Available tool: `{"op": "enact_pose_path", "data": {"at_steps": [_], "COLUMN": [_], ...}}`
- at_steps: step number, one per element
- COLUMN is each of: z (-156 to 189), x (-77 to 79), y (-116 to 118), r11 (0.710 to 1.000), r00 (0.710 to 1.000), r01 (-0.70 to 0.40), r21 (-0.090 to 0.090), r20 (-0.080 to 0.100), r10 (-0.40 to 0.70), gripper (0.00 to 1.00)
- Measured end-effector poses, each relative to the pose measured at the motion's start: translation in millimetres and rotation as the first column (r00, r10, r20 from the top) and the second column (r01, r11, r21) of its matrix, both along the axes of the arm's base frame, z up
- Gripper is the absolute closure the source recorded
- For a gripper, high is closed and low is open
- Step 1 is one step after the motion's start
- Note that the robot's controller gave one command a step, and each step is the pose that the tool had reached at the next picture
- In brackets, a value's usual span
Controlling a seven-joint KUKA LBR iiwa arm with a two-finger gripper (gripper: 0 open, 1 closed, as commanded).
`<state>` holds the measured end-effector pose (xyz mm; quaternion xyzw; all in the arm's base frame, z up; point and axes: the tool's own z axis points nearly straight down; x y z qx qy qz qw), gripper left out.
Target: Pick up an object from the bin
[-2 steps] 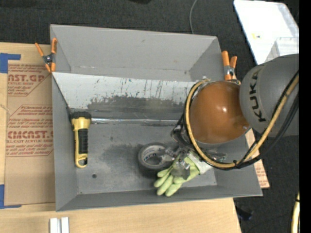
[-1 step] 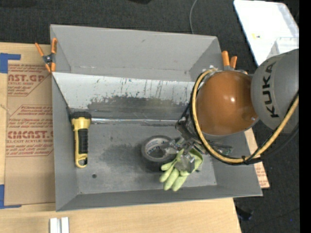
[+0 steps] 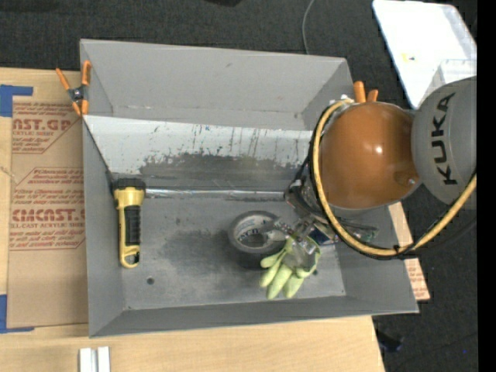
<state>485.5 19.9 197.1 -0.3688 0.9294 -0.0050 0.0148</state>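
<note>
Bin floor (image 3: 186,254): hand (image 3: 299,237) low (beside tape roll (image 3: 249,235)).

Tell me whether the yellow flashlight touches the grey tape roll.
Apart. The camera view shows the flashlight by the bin's left wall and the tape roll mid-floor, bare floor between them.

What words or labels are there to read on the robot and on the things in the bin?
"KUKA": black letters on the grey arm, turned on their side.
Torch, tape roll and yellow-green thing: no writing that can be read.
</note>
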Motion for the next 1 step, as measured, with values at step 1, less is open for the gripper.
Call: {"op": "enact_pose_path", "data": {"at_steps": [1], "z": [10.8], "x": [-0.3], "y": [0.4], "r11": [1.000], "r00": [1.000], "r01": [0.001], "r21": [0.000], "r20": [-0.002], "r10": [-0.001], "gripper": [1.00]}}
